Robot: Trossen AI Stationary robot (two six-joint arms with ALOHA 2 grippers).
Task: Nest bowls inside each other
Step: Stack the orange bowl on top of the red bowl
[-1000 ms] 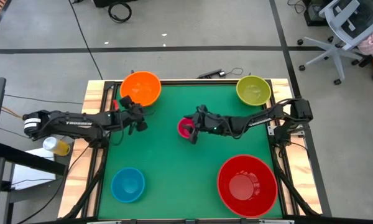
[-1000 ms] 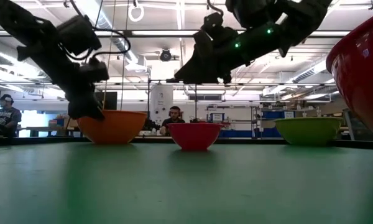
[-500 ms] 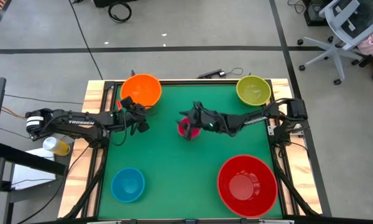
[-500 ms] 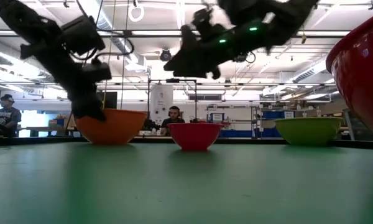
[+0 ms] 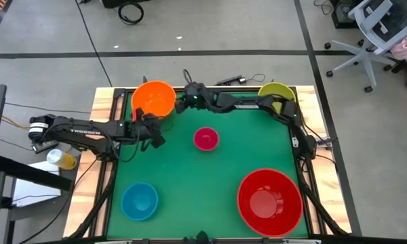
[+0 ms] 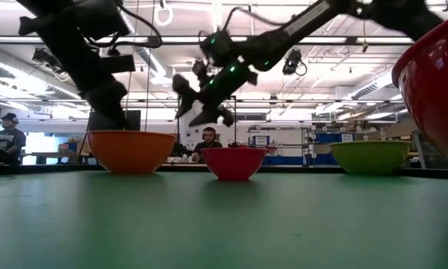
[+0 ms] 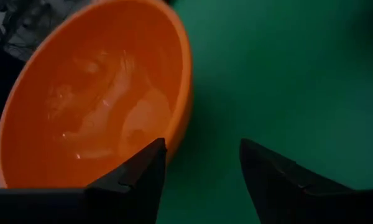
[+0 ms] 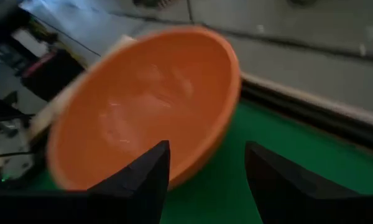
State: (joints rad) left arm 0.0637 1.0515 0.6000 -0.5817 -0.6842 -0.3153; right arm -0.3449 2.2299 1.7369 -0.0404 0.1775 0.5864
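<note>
An orange bowl (image 5: pixel 153 97) stands on its base at the far left of the green mat; it also shows in the low view (image 6: pixel 131 149) and in both wrist views (image 7: pixel 93 99) (image 8: pixel 143 99). A small red bowl (image 5: pixel 205 139) stands alone mid-table. My right gripper (image 5: pixel 182 102) (image 8: pixel 205 168) hovers open just right of the orange bowl's rim, reaching across from the far right. My left gripper (image 5: pixel 152 130) (image 7: pixel 202 162) hangs open at the orange bowl's near side. Neither touches a bowl.
A green bowl (image 5: pixel 277 98) stands at the far right under my right arm. A large red bowl (image 5: pixel 269 201) is at the near right and a blue bowl (image 5: pixel 139 201) at the near left. A person (image 6: pixel 209 142) sits in the room behind the table.
My right gripper has swung from above the small red bowl toward the table's far left, rolling as it went, and now hangs beside the orange bowl, open as before. The small red bowl has stayed in place. My left gripper has risen a little by the orange bowl.
</note>
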